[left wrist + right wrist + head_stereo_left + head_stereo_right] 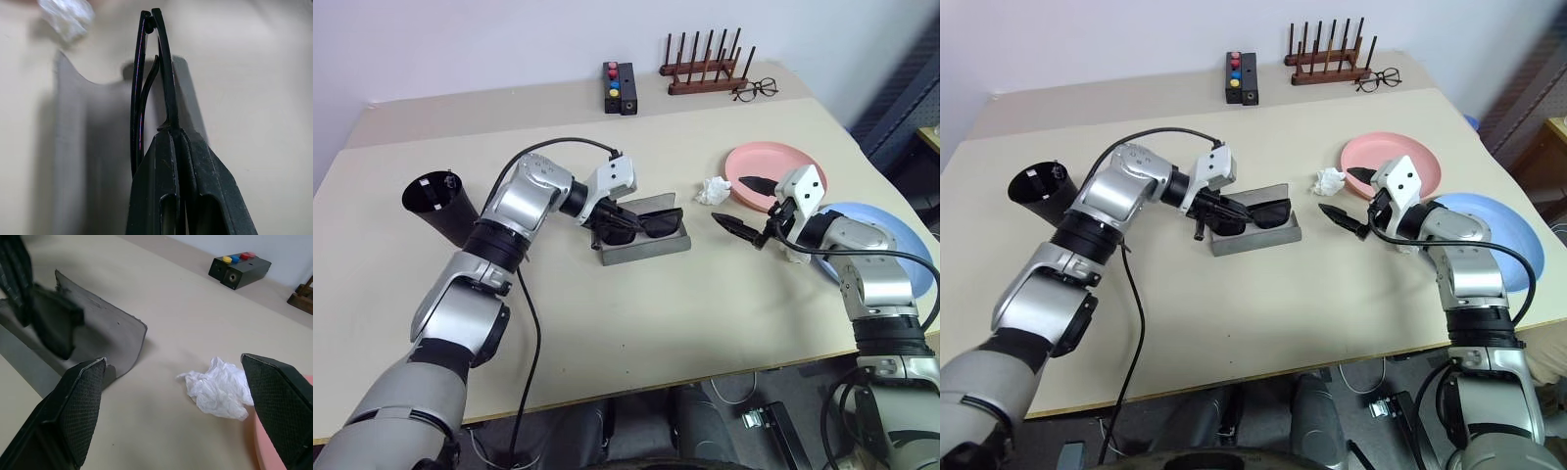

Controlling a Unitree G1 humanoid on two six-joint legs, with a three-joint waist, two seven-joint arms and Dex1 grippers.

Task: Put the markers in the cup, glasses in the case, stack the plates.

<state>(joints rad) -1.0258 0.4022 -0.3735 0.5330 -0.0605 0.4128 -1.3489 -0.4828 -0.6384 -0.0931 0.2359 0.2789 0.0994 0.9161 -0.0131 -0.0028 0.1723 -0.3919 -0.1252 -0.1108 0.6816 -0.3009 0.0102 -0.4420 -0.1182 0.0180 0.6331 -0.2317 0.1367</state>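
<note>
While you look down over both arms, you can tally the scene as follows.

Left gripper: closed tight on the glasses, pinching them at the middle of the folded frame; it points down and toward the right arm's side.
Glasses: black, dark lenses, held over the open case; you cannot tell whether they touch its tray.
Case: grey, lid raised behind the glasses, sitting mid-surface between the two arms.
Right gripper: fingers spread wide, nothing between them; it hangs level above the surface, aimed at the case, well apart from it.
Cup: black tumbler standing upright with its mouth up, beside the left forearm; you can see something slim inside at the rim.
Pink plate: flat, behind the right gripper.
Blue plate: flat, partly under the right arm, its edge close to the pink one.
Crumpled tissue: white, just beside the pink plate's rim.
Button box: black, at the far edge.
Wooden rack: far edge, wire-framed eyeglasses next to it.
</note>
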